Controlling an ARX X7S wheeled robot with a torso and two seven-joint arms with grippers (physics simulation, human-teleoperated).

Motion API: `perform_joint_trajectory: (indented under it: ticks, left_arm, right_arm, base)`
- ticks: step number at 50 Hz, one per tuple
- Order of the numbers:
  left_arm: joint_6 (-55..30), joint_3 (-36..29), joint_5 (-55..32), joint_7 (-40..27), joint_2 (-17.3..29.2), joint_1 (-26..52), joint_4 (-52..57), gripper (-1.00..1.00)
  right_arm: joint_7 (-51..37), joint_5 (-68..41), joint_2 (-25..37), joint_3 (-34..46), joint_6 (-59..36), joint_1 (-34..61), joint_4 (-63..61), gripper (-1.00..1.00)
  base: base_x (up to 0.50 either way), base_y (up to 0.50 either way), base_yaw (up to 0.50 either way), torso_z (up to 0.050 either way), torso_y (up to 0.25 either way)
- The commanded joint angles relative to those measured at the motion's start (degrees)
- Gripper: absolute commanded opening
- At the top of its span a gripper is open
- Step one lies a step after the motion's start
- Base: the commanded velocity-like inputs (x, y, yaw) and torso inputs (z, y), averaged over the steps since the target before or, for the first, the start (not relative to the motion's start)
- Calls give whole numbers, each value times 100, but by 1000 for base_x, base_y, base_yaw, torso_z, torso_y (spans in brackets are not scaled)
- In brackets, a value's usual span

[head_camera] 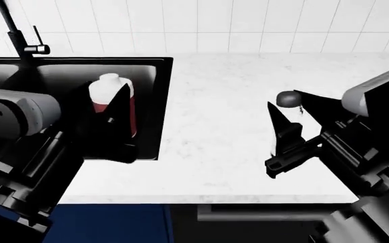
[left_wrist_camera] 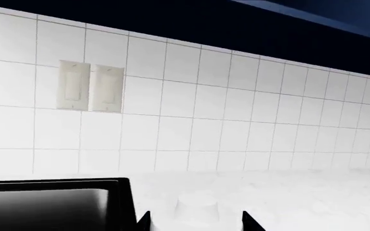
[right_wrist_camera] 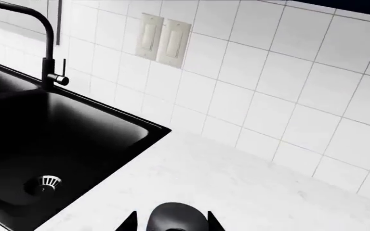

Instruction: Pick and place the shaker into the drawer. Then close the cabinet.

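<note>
1. My right gripper (head_camera: 285, 104) is over the white counter (head_camera: 215, 126), well to the right of the black sink (head_camera: 155, 63). Its 2 fingers point toward the tiled wall (head_camera: 248, 25).
2. I take the small grey-domed thing at its tips to be the shaker (head_camera: 289, 98). It is held upright above the counter. In the right wrist view the dome (right_wrist_camera: 177, 217) sits between the 2 fingertips.
3. The right pincer is closed on the shaker. A sliver of counter shows on 1 side of the dome, but I judge it is already gripping. I lined it up so closing would centre the shaker.
4. My left gripper (head_camera: 107, 101) is at the sink's right edge, around a white bottle with a red label (head_camera: 113, 98). In the left wrist view the white cap (left_wrist_camera: 198, 207) sits between 2 fingertips with a clear gap on each side, but this pincer is closed too, on the bottle's body below the cap. The bottle is not the task's item.
5. No open drawer shows in any of the 3 views, so I cannot say where it lies. Only a strip of navy cabinet (head_camera: 113, 223) shows below the counter edge, beside a dark panel with a grey bar handle (head_camera: 269, 212).
6. Stage, as I judge it: both items grasped and held up. What's left is 2 steps: carry to the drawer, close the cabinet.
7. Risk: the rounded top may slip if gripped too high.
</note>
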State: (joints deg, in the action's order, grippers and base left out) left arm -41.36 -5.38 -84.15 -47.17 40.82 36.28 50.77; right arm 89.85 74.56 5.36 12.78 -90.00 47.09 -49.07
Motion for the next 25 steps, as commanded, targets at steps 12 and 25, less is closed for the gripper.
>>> perform_joint_trajectory:
  ticks: [12, 25]
  left_arm:
    - [89, 60, 19, 225, 167, -434, 146, -100]
    - [176, 121, 182, 360, 176, -704, 121, -100]
  right_arm:
    - [15, -138, 200, -94, 1, -675, -446, -100]
    - [15, 52, 143, 144, 1, -433, -509, -100]
  base:
    - [0, 0, 0, 0, 0]
    - [0, 115, 0, 0, 0]
